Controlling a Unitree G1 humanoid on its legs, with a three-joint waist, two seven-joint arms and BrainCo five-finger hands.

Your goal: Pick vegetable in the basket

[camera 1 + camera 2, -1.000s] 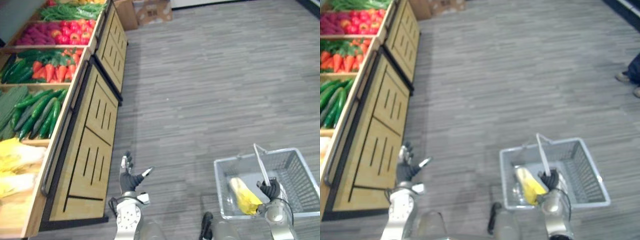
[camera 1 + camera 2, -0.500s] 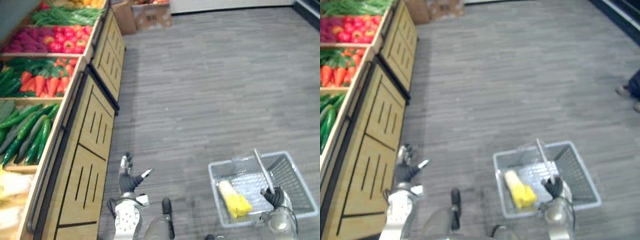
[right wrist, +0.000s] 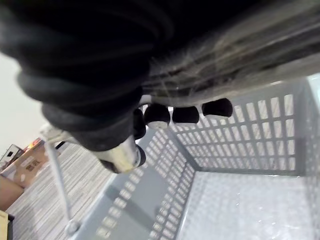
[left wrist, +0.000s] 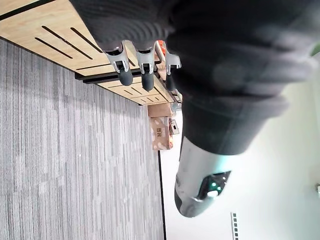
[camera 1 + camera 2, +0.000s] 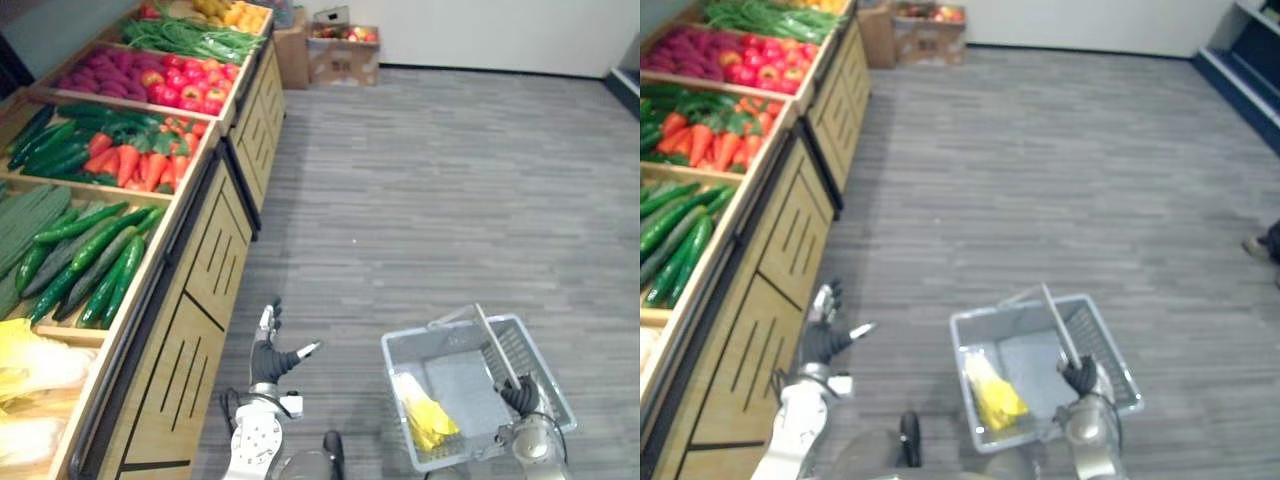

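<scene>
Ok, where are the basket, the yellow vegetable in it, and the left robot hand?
basket [image 5: 545,375]: left eye view, on its right mesh wall.
yellow vegetable [image 5: 430,420]: left eye view, on its middle.
left robot hand [image 5: 266,362]: left eye view, on the palm.

I see plastic, metal and wood surfaces.
The basket [image 5: 548,378] is grey perforated plastic with a thin shiny metal handle [image 5: 497,345]; the produce stand [image 5: 215,265] is smooth matt pale wood; the floor [image 5: 430,180] is matt grey plank.

Both head eyes look down, sharing the basket [image 5: 460,385]; wrist cameras sit close.
</scene>
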